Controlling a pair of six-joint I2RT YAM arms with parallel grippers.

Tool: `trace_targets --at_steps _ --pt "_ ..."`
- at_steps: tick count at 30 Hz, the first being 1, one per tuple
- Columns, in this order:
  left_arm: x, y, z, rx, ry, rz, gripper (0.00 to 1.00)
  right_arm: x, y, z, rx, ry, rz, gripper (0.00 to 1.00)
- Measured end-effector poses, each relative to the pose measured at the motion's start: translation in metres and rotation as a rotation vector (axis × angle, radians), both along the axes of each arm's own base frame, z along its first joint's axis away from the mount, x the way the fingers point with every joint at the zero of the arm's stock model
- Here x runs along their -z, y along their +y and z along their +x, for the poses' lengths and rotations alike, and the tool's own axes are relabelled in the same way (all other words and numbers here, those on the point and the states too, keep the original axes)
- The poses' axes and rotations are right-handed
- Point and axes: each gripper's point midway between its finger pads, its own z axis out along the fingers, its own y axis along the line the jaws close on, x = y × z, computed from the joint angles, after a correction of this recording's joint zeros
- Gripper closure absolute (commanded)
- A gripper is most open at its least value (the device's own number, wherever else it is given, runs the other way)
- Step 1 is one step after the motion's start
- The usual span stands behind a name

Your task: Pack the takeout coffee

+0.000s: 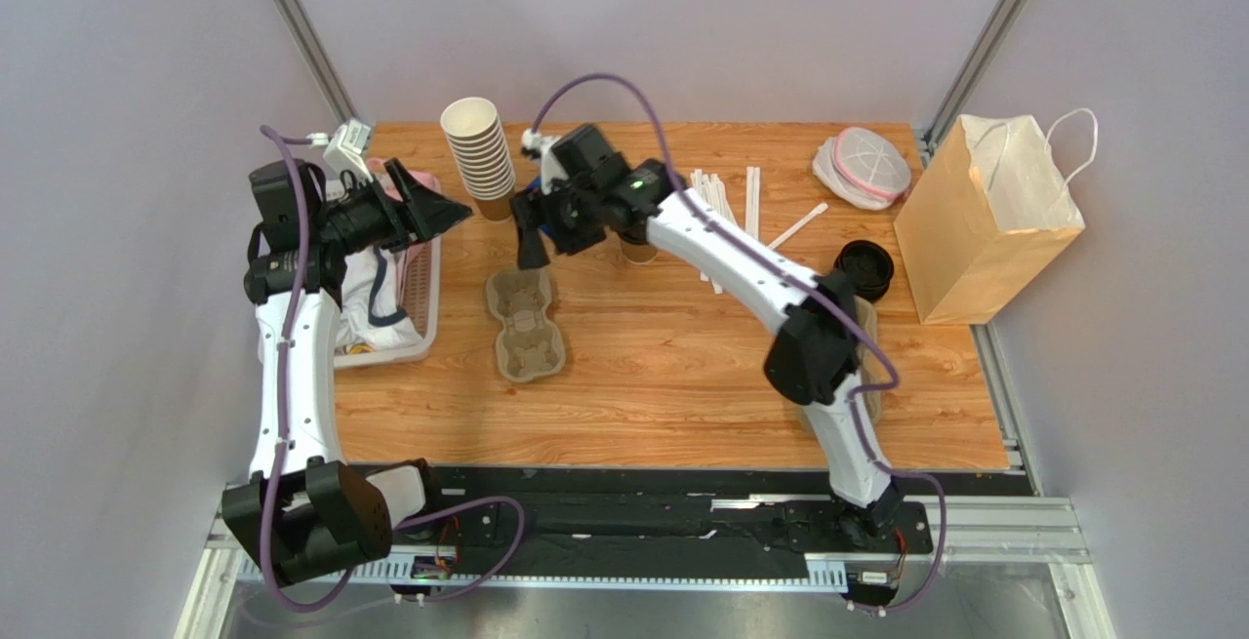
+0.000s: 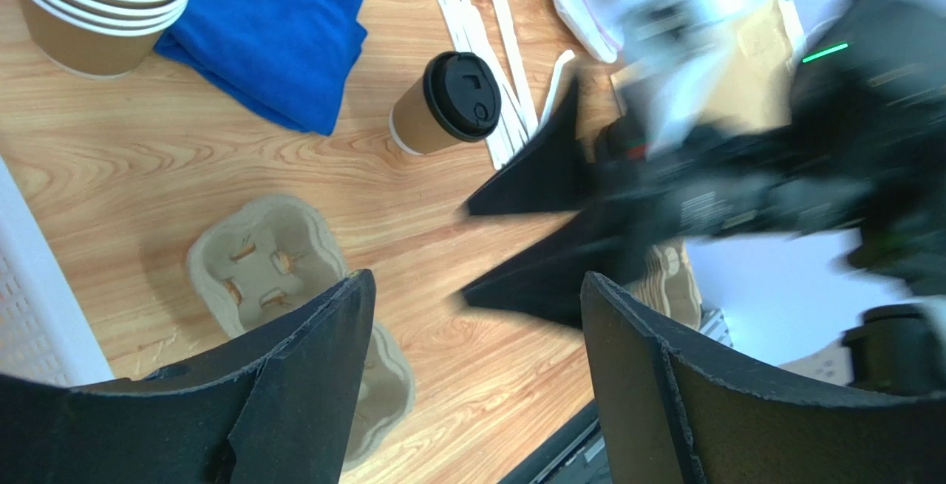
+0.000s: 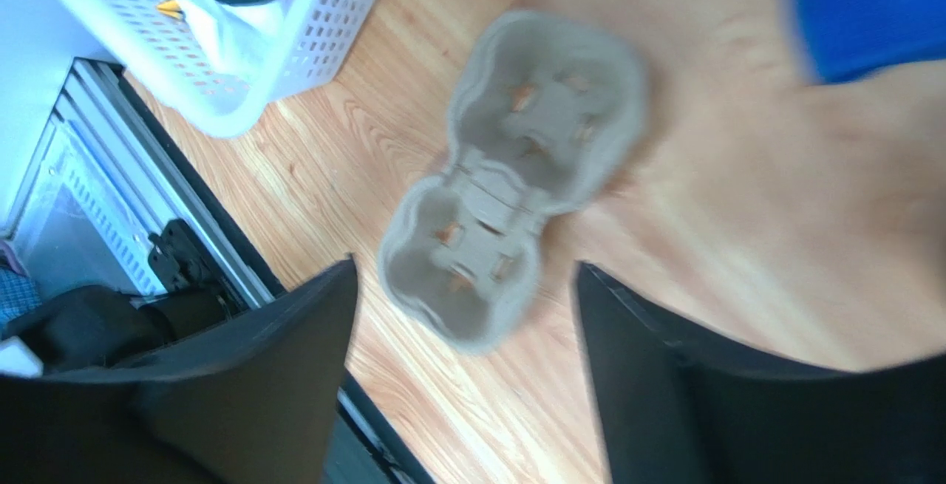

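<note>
The takeout coffee (image 2: 450, 102), a brown paper cup with a black lid, stands on the wood table next to white stir sticks. In the top view it (image 1: 638, 249) is mostly hidden under my right arm. A grey pulp cup carrier (image 1: 525, 325) lies in the middle of the table and also shows in the right wrist view (image 3: 516, 168). My right gripper (image 1: 540, 241) is open and empty, hovering above the carrier's far end, left of the coffee. My left gripper (image 1: 440, 218) is open and empty, in the air over the basket's right edge.
A brown paper bag (image 1: 985, 215) stands at the right. A stack of lidless cups (image 1: 480, 156) is at the back, with a blue cloth (image 2: 272, 30) beside it. A white basket (image 1: 414, 303) is at the left, loose black lids (image 1: 865, 270) and a plastic pouch (image 1: 862, 168) at the right.
</note>
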Motion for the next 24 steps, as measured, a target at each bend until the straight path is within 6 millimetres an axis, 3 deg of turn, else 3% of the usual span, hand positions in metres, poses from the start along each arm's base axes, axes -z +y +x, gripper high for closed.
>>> trace_targets --at_steps 4,6,10,12,15,17,18,20,24 --pt "-0.001 -0.003 -0.006 0.025 -0.02 0.024 0.2 -0.086 -0.068 0.014 0.009 -0.189 0.056 0.05" --pt "0.001 -0.01 -0.012 0.058 -0.032 0.052 0.2 -0.125 -0.106 0.019 0.029 -0.282 0.074 0.04" --pt "0.007 -0.036 -0.025 0.171 -0.045 0.122 0.2 -0.172 -0.192 0.032 0.108 -0.393 0.066 0.04" --pt "0.011 -0.051 -0.033 0.239 -0.054 0.152 0.2 -0.184 -0.24 0.043 0.179 -0.421 0.045 0.03" --pt "0.016 -0.061 -0.041 0.293 -0.058 0.176 0.2 -0.194 -0.345 0.062 0.378 -0.446 -0.03 0.03" --pt "0.018 -0.061 -0.042 0.302 -0.061 0.187 0.2 -0.198 -0.41 0.063 0.511 -0.451 -0.082 0.03" --pt "0.018 -0.061 -0.042 0.305 -0.065 0.192 0.2 -0.2 -0.453 0.059 0.603 -0.45 -0.117 0.03" --pt "0.016 -0.061 -0.041 0.308 -0.075 0.201 0.2 -0.204 -0.517 0.041 0.747 -0.45 -0.173 0.03" --pt "0.014 -0.06 -0.041 0.313 -0.091 0.211 0.2 -0.217 -0.591 -0.003 0.925 -0.459 -0.246 0.04"
